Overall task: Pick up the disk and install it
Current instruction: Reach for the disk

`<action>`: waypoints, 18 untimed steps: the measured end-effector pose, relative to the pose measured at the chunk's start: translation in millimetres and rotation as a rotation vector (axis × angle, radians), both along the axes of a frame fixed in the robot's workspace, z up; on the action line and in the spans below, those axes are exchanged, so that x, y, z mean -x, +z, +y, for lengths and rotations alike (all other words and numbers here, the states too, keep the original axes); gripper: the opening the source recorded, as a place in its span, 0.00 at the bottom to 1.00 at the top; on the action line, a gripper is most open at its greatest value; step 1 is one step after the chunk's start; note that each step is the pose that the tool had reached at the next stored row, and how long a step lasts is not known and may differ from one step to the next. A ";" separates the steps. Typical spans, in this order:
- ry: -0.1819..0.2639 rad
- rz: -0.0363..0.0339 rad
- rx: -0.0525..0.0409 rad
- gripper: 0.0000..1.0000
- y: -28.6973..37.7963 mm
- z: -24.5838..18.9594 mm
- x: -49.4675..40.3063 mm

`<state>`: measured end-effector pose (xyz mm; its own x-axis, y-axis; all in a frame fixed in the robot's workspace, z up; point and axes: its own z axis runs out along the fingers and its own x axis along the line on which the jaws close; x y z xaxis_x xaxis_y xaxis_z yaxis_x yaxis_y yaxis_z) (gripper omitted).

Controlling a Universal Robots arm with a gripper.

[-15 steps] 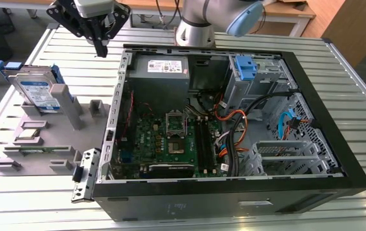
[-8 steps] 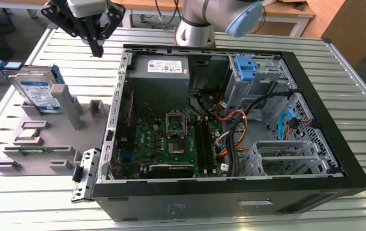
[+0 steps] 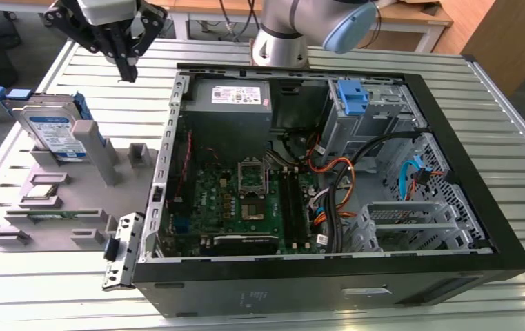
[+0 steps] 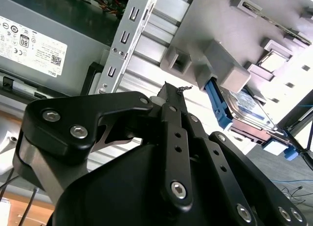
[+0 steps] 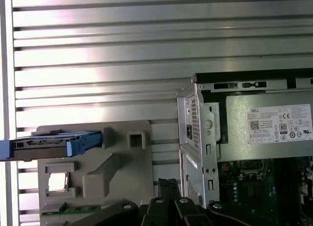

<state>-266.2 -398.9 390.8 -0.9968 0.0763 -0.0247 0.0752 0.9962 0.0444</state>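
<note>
Free above disk [image 3: 52, 129]; grey post [image 3: 96, 155] beside it, prob. touching; case [image 3: 174, 124] nr.

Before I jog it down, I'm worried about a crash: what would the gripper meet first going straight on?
Probably the bare table, in the gap between the grey holder and the case. The shut gripper points there, off the disk. Depth is unclear.

Ribbed counter [image 3: 60, 303] of pale metal slats, spanning nearly the whole exterior view. Beyond its far edge, a light wooden desk [image 3: 423, 15]; at the exterior view's right, a tall wooden panel [image 3: 506, 41]. Dark grey floor [image 3: 32, 31] off the counter's sides. Strong glare across the slats in the first wrist view, washed almost white.
</note>
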 end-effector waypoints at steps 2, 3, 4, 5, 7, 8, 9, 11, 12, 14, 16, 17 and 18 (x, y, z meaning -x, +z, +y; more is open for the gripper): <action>0.000 0.0000 0.0000 0.10 -0.1 0.0 3.6; 0.000 -0.0001 -0.0001 0.10 -0.2 0.0 4.3; 0.000 -0.0001 0.0000 0.10 -0.2 0.0 4.9; 0.000 0.0000 0.0001 0.10 -0.2 0.0 5.0; 0.000 0.0000 0.0001 0.10 -0.2 0.0 5.3; 0.000 0.0000 0.0000 0.10 -0.3 0.0 5.4; 0.000 0.0000 0.0000 0.10 -0.3 0.0 5.5; 0.000 0.0000 0.0000 0.10 -0.4 0.0 6.2; 0.000 0.0001 0.0001 0.10 -0.4 0.0 6.8; 0.000 -0.0001 0.0000 0.10 -0.6 0.0 8.2; 0.000 0.0000 0.0001 0.10 -0.7 0.0 9.8; 0.000 0.0000 0.0001 0.10 -0.7 0.0 10.6; 0.000 0.0000 0.0000 0.10 -0.8 0.0 11.4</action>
<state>-277.6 -398.9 390.0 -0.9968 0.0762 -0.0247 0.0751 0.9962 0.0444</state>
